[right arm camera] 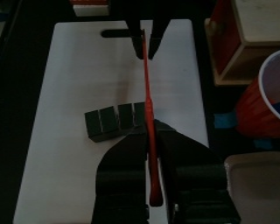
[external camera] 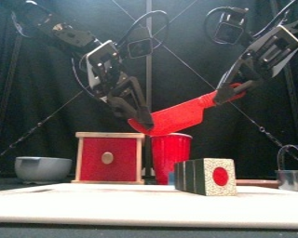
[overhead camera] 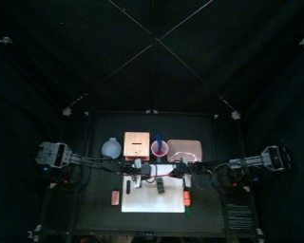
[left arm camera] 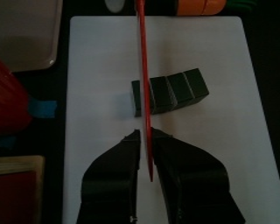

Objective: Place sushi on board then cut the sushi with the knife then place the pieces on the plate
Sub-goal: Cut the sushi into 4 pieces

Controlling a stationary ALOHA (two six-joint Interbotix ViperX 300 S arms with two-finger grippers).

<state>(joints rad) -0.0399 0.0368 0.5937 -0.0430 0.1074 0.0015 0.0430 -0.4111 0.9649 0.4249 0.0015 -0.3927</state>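
A red toy knife (external camera: 179, 113) hangs slanted in the air above the white cutting board (external camera: 139, 200). My left gripper (external camera: 138, 117) is shut on the low blade end, and my right gripper (external camera: 234, 91) is shut on the raised handle end. In the left wrist view the red knife (left arm camera: 143, 79) runs edge-on from between the jaws of my left gripper (left arm camera: 146, 133). The dark green sushi roll (external camera: 205, 176) lies on the board below the knife, with one end slice slightly apart from the sushi roll (left arm camera: 171, 90). The pink plate (overhead camera: 184, 149) sits at the back right.
A wooden box with a red drawer front (external camera: 109, 158), a red cup (external camera: 173, 158) and a blue-grey bowl (external camera: 42, 168) stand along the back. A metal cutter (external camera: 292, 170) is at the right. Small orange toy foods (overhead camera: 114, 196) lie beside the board.
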